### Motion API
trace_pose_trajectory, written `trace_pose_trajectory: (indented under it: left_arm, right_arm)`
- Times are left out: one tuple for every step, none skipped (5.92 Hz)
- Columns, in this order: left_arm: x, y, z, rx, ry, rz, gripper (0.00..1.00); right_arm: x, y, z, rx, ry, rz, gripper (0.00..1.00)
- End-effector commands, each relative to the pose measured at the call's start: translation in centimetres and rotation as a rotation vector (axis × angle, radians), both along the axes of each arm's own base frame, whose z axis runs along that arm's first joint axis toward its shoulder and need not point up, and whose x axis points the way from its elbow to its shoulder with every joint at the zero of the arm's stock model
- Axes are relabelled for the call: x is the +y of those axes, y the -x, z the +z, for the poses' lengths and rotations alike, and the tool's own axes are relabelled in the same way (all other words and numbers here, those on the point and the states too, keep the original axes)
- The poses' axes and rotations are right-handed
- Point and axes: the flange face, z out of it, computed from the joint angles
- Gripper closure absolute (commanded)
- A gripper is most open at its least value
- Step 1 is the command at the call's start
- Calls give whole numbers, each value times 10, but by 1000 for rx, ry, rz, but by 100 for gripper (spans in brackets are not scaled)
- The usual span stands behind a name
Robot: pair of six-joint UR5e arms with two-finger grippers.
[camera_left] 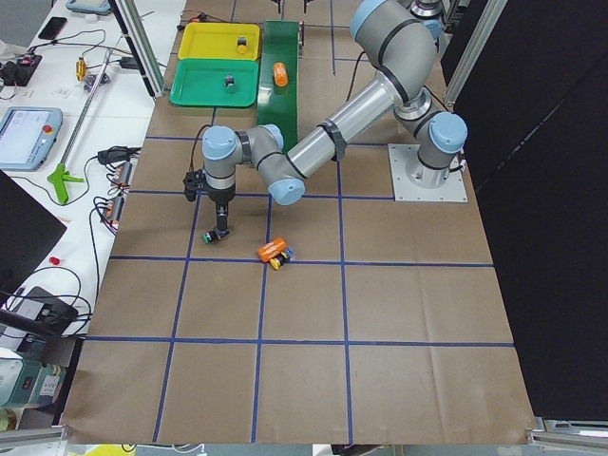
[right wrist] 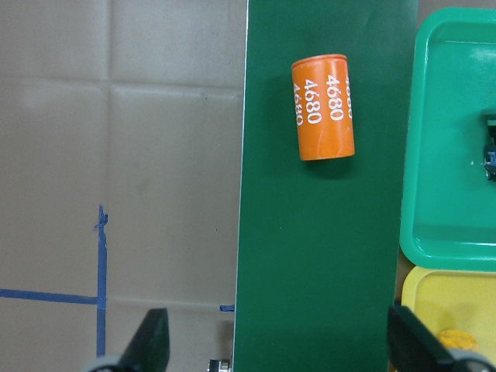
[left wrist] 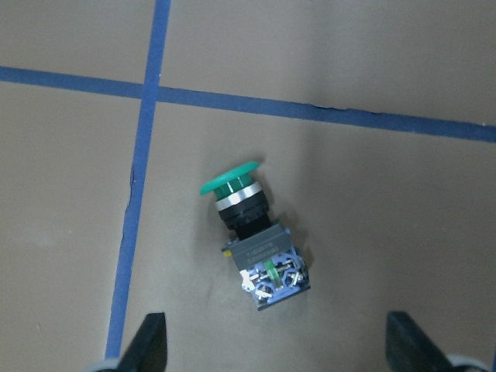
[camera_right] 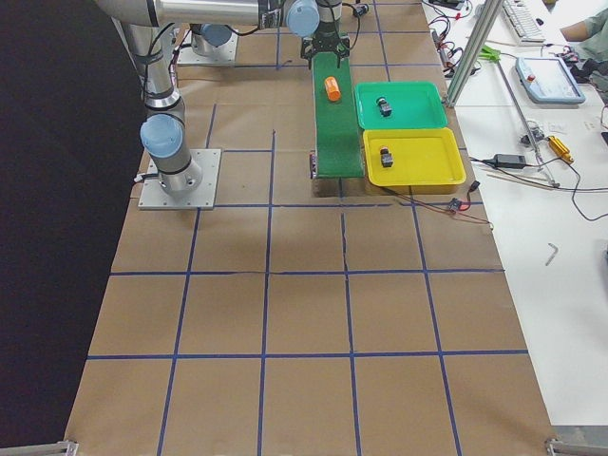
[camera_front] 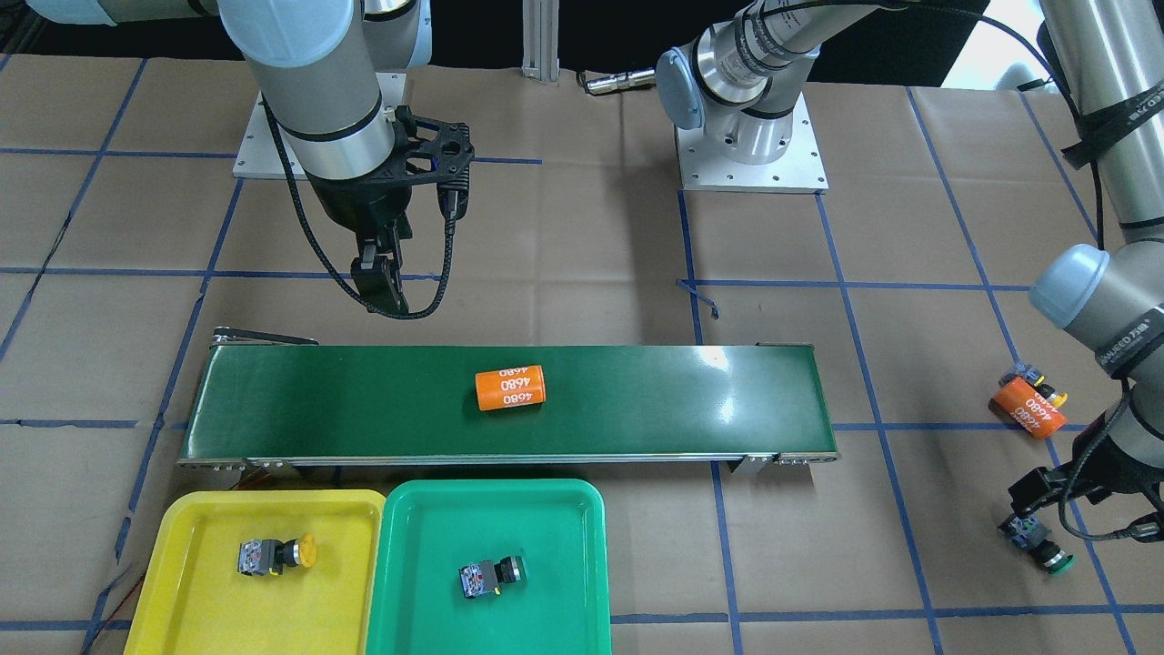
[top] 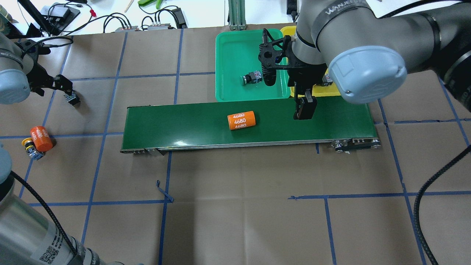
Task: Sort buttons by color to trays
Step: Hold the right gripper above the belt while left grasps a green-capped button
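A green button (left wrist: pixel 252 232) lies on its side on the brown paper, just ahead of my left gripper (left wrist: pixel 277 319), which hovers over it open and holds nothing. A yellow button (camera_front: pixel 1037 382) lies against an orange "4680" cylinder (camera_front: pixel 1028 409) nearby. The yellow tray (camera_front: pixel 182 537) holds another yellow button (camera_front: pixel 277 555), and the green tray (camera_front: pixel 409 546) holds another green button (camera_front: pixel 491 575). My right gripper (right wrist: pixel 277 314) hangs open and empty over one end of the conveyor belt (camera_front: pixel 637 400), well clear of the trays.
A second orange "4680" cylinder (camera_front: pixel 510 387) lies on the belt near its middle. Both trays stand side by side along the belt's far edge. Cables and tools lie on the white bench (camera_left: pixel 57 142) beyond the table.
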Motion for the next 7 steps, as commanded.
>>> trace_pose_trajectory:
  left_arm:
    - [-18,-9,-25,3,-7,46,2]
    - [-23,-11,-35,-12,-1,50,2]
    - [-26,-13,-48,-17,8,50,3]
    - [-25,-12,-61,-16,7,42,9]
    - [-25,-12,-63,-28,33,42,27]
    - [-25,-14,-64,-30,29,39,60]
    - [-26,-13,-56,-39,33,16,88]
  right_arm:
    - [-7,13,-5,-34,-15,8,0]
    - [-6,13,-7,-29,-18,5,0]
    - [-6,14,-7,-21,-16,-3,0]
    - [-6,13,-7,-18,-14,-7,0]
    - [-6,13,-8,-19,-18,-10,0]
    - [-6,14,-8,-18,-18,-12,0]
    - [-6,14,-8,-18,-18,-12,0]
